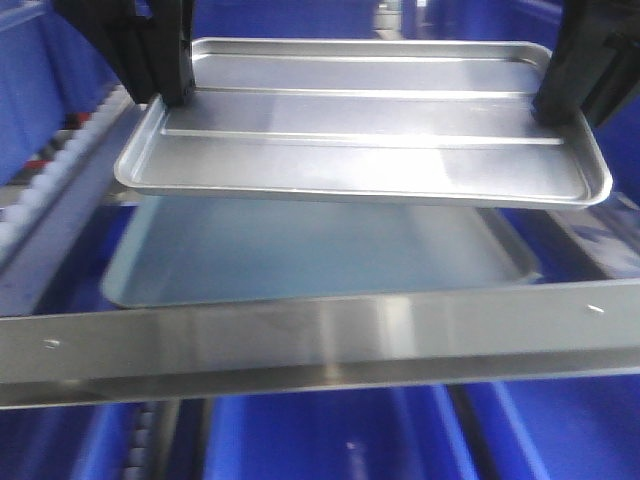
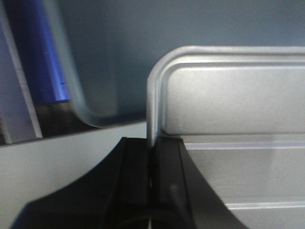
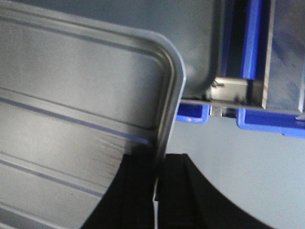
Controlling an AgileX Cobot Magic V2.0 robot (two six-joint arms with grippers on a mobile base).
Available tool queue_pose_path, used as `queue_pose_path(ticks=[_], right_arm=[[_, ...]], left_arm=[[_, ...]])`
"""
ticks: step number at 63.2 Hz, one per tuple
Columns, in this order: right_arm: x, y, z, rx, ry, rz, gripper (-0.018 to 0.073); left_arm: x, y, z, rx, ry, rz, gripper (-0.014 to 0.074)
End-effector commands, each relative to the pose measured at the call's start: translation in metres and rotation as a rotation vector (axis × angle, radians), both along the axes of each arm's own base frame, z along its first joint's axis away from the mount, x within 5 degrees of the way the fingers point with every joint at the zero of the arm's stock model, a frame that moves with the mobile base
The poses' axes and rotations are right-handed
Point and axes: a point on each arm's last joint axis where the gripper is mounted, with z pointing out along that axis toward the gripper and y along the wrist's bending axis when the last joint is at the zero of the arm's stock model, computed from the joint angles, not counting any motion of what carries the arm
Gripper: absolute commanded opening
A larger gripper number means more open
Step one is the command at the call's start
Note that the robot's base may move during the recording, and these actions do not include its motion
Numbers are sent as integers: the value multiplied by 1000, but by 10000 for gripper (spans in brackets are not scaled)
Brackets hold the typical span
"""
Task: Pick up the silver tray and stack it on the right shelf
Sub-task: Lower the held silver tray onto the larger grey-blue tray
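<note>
Two black grippers hold the silver tray (image 1: 360, 130) by its short ends. The left gripper (image 1: 172, 95) is clamped over the rim at one end and the right gripper (image 1: 552, 105) over the rim at the other. In each wrist view the raised rim sits pinched between the closed jaws, with the long ridges of the base running away from them.

The tray hangs roughly level, on the near side of the front bar (image 1: 320, 335) of the right shelf (image 1: 70, 220) and higher than the bar, without touching it. Beyond the bar, and lower than the silver tray, lies a larger dull grey tray (image 1: 300, 265); a gap shows between the two.

The bar carries two small screws, one near each end (image 1: 50, 344). Below the bar sit blue crates (image 1: 330, 440). Beyond its left end a white roller rail (image 1: 30, 190) runs back along the shelf frame.
</note>
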Motion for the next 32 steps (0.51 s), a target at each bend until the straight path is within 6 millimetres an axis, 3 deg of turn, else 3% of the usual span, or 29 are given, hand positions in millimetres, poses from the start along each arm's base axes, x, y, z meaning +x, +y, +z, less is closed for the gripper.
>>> queue_pose_path(ticks=[1,32], right_arm=[[-1,2,23,54,-114,28,57],[-1,2,23,54,-114,28,57]], left_arm=[[-7,-1,27,-88,-86,-32,-94],[-7,-1,27,-88,-86,-32,-93]])
